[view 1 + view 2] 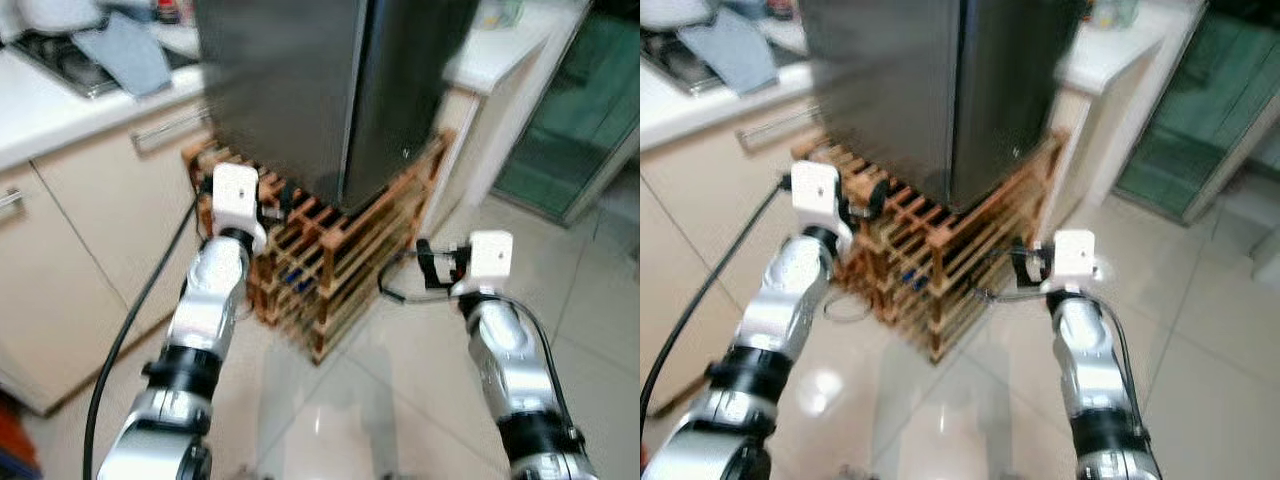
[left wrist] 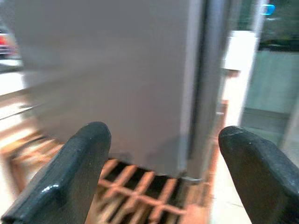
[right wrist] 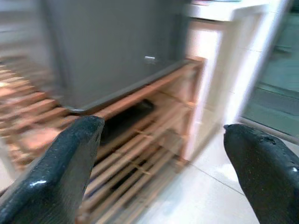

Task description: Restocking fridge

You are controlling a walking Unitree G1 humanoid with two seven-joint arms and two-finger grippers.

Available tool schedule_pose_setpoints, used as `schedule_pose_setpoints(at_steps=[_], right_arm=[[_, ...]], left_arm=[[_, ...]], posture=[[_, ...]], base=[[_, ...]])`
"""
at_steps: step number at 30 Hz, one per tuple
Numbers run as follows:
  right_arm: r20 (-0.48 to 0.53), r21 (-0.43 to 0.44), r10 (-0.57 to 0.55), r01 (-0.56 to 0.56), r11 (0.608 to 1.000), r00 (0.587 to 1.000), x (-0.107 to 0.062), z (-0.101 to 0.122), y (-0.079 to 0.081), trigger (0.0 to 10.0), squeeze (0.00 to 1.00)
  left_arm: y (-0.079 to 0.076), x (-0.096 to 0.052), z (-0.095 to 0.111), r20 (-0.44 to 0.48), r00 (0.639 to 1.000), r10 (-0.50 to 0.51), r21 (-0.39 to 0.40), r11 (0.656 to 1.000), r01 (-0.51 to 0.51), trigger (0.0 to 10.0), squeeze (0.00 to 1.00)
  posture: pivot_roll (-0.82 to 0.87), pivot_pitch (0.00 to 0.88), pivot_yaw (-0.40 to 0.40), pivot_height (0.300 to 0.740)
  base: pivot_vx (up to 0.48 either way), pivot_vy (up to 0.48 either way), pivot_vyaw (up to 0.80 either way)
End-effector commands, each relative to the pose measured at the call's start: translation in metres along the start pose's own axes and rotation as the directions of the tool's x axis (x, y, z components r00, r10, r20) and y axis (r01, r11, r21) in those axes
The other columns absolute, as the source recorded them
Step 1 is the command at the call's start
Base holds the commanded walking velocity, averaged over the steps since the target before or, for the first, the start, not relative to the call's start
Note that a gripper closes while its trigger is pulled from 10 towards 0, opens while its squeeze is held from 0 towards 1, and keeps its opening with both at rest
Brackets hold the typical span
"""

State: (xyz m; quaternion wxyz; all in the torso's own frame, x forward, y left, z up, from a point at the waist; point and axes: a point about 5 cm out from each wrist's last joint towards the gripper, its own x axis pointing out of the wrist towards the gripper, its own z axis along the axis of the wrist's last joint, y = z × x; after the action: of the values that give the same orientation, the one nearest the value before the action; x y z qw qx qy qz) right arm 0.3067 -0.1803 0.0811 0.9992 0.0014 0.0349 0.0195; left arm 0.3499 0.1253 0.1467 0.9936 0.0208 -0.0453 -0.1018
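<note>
Silver and jointed, both arms are reaching forward over the pale tiled floor [image 1: 420,400], nearest the camera. The left gripper [image 2: 161,172] is standing with its two black fingers [image 2: 70,182] spread wide and nothing between them, and the right gripper [image 3: 173,172] is likewise gaping and holding nothing. Just beyond them, a slatted wooden rack [image 1: 330,270] is sitting on the floor, its near corner pointing between the two arms. On top of it, the dark grey fridge [image 1: 320,90] is rising upright, its long axis vertical and its doors looking closed. The fridge is lying straight ahead of both sets of jaws and higher than them; the left gripper is looking closer to its front face, the right one hanging lower and nearer the rack's right side. Farther left, a white counter [image 1: 40,110] with a grey cloth [image 1: 125,55] is running along cream cabinets [image 1: 90,210].
</note>
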Motion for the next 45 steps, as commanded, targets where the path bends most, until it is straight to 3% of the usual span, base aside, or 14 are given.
schedule_pose_setpoints(at_steps=[1,5,7,8,13,14,15,21,27,34,45], right_arm=[[0.033,-0.013,-0.048,0.049,0.999,0.998,0.000,0.005,-0.009,10.0,0.32],[-0.006,0.021,-0.148,0.148,0.989,0.989,0.011,0.005,-0.022,10.0,0.35],[-0.010,0.033,-0.206,0.207,0.978,0.978,0.017,0.010,-0.031,10.0,1.00],[0.018,0.015,-0.251,0.250,0.968,0.968,0.024,0.022,-0.041,10.0,1.00],[0.096,-0.057,-0.230,0.236,0.970,0.968,0.033,0.045,-0.041,10.0,1.00],[0.114,-0.073,-0.218,0.227,0.971,0.969,0.034,0.048,-0.038,10.0,0.80],[0.134,-0.086,-0.198,0.211,0.974,0.971,0.034,0.052,-0.034,10.0,0.00],[0.211,-0.086,-0.123,0.144,0.986,0.970,0.028,0.059,-0.010,10.0,0.00],[0.172,-0.061,-0.105,0.117,0.991,0.979,0.023,0.047,-0.002,10.0,0.00],[0.143,-0.052,-0.091,0.100,0.994,0.986,0.017,0.036,0.000,10.0,0.00],[0.117,-0.054,-0.092,0.099,0.994,0.989,0.014,0.029,-0.003,10.0,0.00]], left_arm=[[-0.006,0.005,0.003,0.002,1.000,-0.017,0.007,1.000,0.017,10.0,0.00],[-0.008,0.007,-0.002,-0.025,1.000,0.000,-0.011,1.000,0.000,10.0,0.00],[-0.009,0.008,-0.003,-0.035,0.999,0.005,-0.021,1.000,-0.006,10.0,0.00],[-0.009,0.008,-0.002,-0.028,1.000,0.004,-0.017,1.000,-0.004,10.0,0.00],[-0.007,0.009,0.000,-0.020,1.000,0.009,-0.023,1.000,-0.010,10.0,0.00],[-0.007,0.009,0.000,-0.017,1.000,0.011,-0.023,1.000,-0.011,10.0,0.00],[-0.006,0.009,0.000,-0.014,1.000,0.016,-0.027,1.000,-0.016,10.0,0.00],[-0.004,0.008,0.004,0.012,0.999,0.037,-0.042,0.998,-0.036,10.0,0.00],[-0.002,0.011,0.010,0.037,0.999,0.033,-0.023,0.999,-0.032,10.0,0.00],[-0.009,0.011,0.014,0.060,0.998,-0.022,0.030,0.999,0.021,10.0,0.00],[-0.010,0.011,0.014,0.065,0.997,-0.033,0.013,0.999,0.032,10.0,0.00]], posture=[[-0.08,0.000,0.013,0.740],[-0.10,0.000,0.020,0.740],[-0.09,0.000,0.018,0.740],[-0.09,0.000,0.016,0.740],[-0.09,0.000,0.009,0.740],[-0.09,0.000,0.009,0.740],[-0.09,0.000,0.005,0.740],[-0.09,0.000,0.006,0.740],[-0.10,0.000,0.011,0.740],[-0.10,0.000,0.010,0.740],[-0.10,0.000,0.007,0.740]], base=[[0.000,0.000,-0.71],[0.000,0.000,-0.18],[0.000,0.000,0.00],[0.000,0.000,0.00],[0.000,0.000,0.00],[0.000,0.000,0.00],[0.000,0.000,0.00],[0.000,0.000,0.00],[0.000,0.000,0.00],[0.000,0.266,0.00],[0.000,0.465,0.00]])
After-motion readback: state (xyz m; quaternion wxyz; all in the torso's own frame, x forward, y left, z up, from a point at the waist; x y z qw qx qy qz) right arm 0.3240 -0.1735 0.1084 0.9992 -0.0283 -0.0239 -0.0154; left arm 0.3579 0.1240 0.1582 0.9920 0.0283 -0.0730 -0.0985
